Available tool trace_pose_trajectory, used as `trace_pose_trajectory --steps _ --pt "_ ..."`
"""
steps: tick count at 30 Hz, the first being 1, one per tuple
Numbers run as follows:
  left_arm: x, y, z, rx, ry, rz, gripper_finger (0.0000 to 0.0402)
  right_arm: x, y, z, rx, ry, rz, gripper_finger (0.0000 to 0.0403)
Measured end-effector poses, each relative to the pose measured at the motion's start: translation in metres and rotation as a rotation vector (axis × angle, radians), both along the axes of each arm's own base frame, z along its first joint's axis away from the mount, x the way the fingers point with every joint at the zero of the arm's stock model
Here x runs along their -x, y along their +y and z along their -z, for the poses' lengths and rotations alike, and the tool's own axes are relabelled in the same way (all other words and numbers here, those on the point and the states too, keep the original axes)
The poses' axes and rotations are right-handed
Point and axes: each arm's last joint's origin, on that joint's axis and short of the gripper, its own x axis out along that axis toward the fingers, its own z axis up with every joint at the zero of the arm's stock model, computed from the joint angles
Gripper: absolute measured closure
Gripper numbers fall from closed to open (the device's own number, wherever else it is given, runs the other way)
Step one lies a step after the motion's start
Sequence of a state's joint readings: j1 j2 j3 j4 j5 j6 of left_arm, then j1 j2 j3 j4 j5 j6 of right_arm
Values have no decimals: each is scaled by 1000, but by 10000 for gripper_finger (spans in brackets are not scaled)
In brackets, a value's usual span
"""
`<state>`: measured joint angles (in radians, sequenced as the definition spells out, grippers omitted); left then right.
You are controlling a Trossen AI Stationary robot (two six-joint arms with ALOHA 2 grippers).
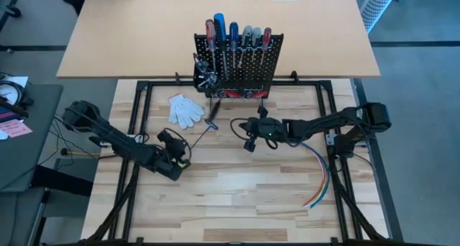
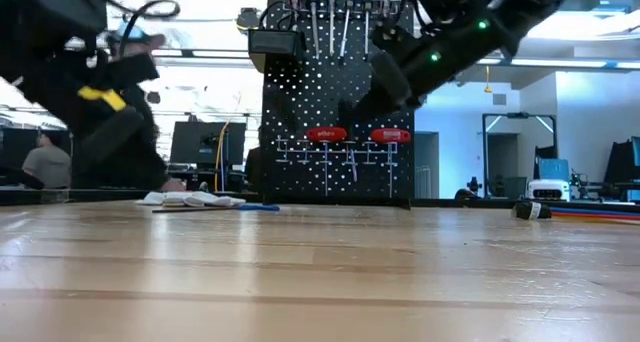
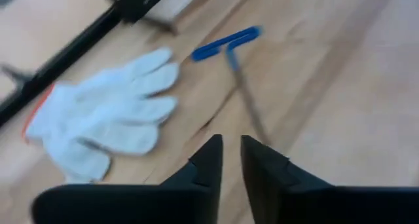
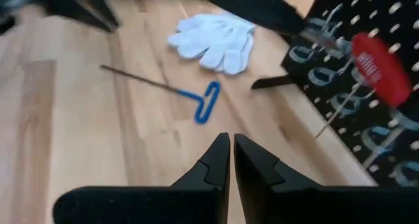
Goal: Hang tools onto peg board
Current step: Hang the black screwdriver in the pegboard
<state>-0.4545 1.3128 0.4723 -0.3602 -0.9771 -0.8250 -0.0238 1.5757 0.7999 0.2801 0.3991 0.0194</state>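
Note:
A T-handle tool with a blue loop handle and a thin metal shaft lies flat on the wooden table in front of the peg board. The board stands upright with several screwdrivers in its top and red-handled tools on its front. My left gripper hovers to the tool's left and nearer side, its fingers almost together with nothing between them. My right gripper hovers to the tool's right, shut and empty, pointing at it.
White gloves lie just left of the tool, near the peg board's foot. A bundle of coloured wires curves along the table's right side. A black frame borders the wooden table. The near half of the tabletop is bare wood.

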Motion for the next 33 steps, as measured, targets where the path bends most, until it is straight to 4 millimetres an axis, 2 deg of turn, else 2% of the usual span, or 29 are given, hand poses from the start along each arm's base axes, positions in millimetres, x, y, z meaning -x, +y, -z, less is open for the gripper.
trace_pose_trajectory --steps 4,7,13,18,21,24,26,29,33 --pt "15 19 3 23 -174 -78 393 5 8 9 -24 -19 -15 375" --pt "24 32 0 37 -267 -72 395 6 16 11 -38 -19 -34 376" --pt "30 52 -18 122 -442 102 333 6 30 9 -53 -42 -59 376" --pt "31 56 -24 127 -466 175 287 9 25 15 -92 2 -13 364" --pt "30 55 -20 149 -445 174 276 15 14 23 -140 84 65 328" --pt "28 52 -15 181 -421 182 275 20 -2 28 -166 127 142 272" --pt "26 49 -11 195 -407 188 275 21 -11 28 -169 75 171 229" --pt "25 46 -6 205 -378 199 275 18 -15 25 -141 -103 150 172" --pt "23 43 -2 207 -360 210 275 11 -10 21 -17 -227 66 137"
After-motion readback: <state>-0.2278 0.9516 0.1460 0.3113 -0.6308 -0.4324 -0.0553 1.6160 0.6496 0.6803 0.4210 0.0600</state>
